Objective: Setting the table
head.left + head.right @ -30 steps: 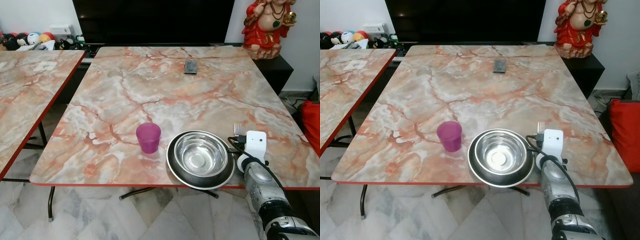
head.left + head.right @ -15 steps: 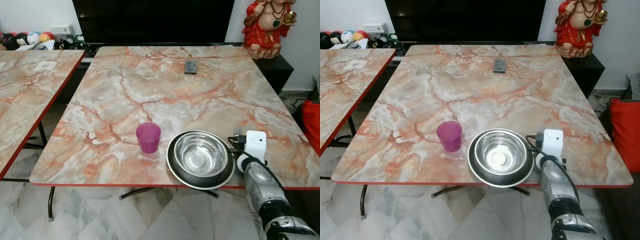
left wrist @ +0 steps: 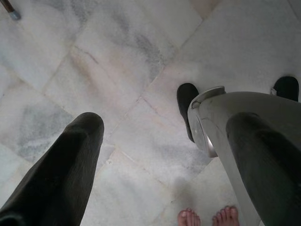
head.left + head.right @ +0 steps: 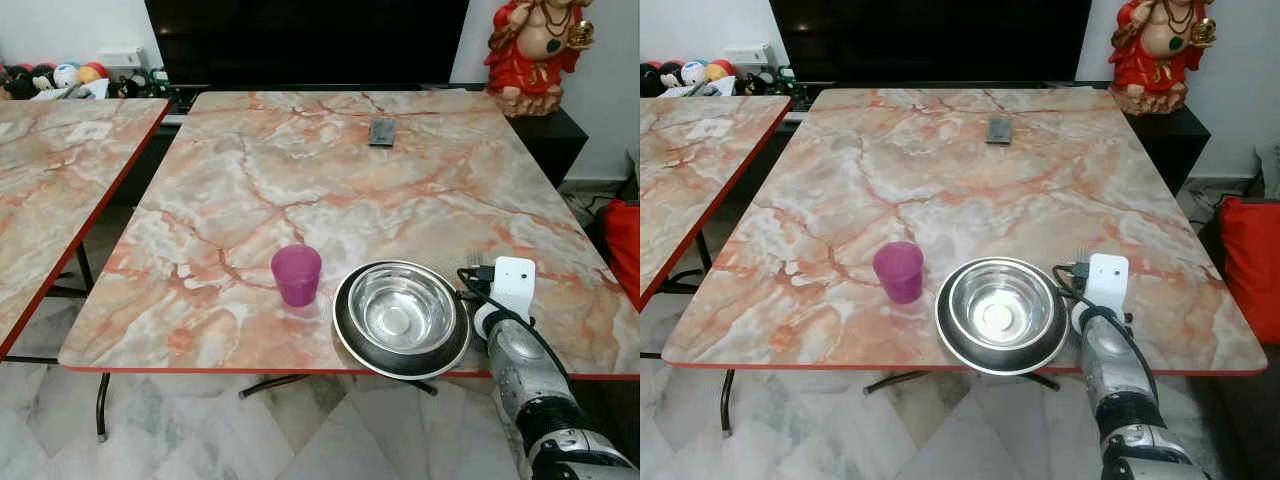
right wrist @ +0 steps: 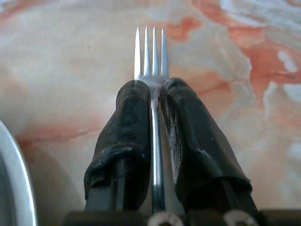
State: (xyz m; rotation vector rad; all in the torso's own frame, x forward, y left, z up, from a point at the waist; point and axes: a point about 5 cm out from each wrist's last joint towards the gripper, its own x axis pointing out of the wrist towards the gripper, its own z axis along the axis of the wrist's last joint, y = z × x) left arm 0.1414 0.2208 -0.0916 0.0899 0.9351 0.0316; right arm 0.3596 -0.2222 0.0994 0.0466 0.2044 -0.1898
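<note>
Pinching a fork (image 5: 151, 70), right gripper (image 5: 153, 89) jaws hover beside the bowl (image 4: 401, 317) — apparently just above the table (image 4: 300, 170).

Silver ribbed right arm (image 4: 535, 395) w/ black cable — white wrist block (image 4: 511, 283), black fingers (image 5: 126, 136).

Magenta cup (image 4: 297, 274), steel bowl (image 4: 401, 317), orange-veined marble table (image 4: 300, 180)

The table (image 4: 300, 180) has a glossy marble-patterned top. The bowl (image 4: 400, 312) and fork (image 5: 151, 61) are shiny polished metal; the cup (image 4: 297, 274) looks like translucent purple plastic. The right gripper's fingers (image 5: 123, 141) are matt black rubbery.
</note>
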